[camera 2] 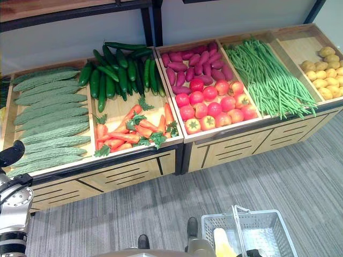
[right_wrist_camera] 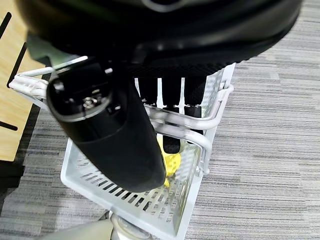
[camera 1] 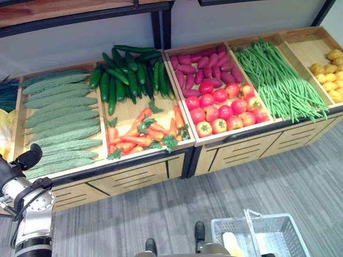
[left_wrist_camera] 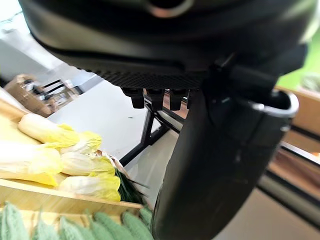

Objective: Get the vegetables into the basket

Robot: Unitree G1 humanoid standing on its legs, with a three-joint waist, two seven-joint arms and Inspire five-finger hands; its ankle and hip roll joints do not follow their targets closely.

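Note:
A light grey plastic basket (camera 1: 278, 235) hangs low at the right over the floor. My right hand (right_wrist_camera: 105, 130) is shut on its handle (right_wrist_camera: 192, 122). A pale yellow cabbage (right_wrist_camera: 170, 161) lies inside it. The wooden produce stand (camera 1: 134, 176) ahead holds ridged green gourds (camera 1: 59, 123), cucumbers (camera 1: 126, 75), carrots (camera 1: 144, 134), purple sweet potatoes (camera 1: 206, 69), tomatoes (camera 1: 225, 110), long beans (camera 1: 273, 80) and potatoes (camera 1: 329, 75). My left hand (camera 1: 10, 168) hovers open and empty by the stand's front left corner, beside the gourds.
More yellow cabbages (left_wrist_camera: 65, 160) lie in a bin left of the gourds. A dark shelf frame (camera 1: 161, 27) runs above the stand's back. Grey striped carpet (camera 1: 268, 182) lies between me and the stand.

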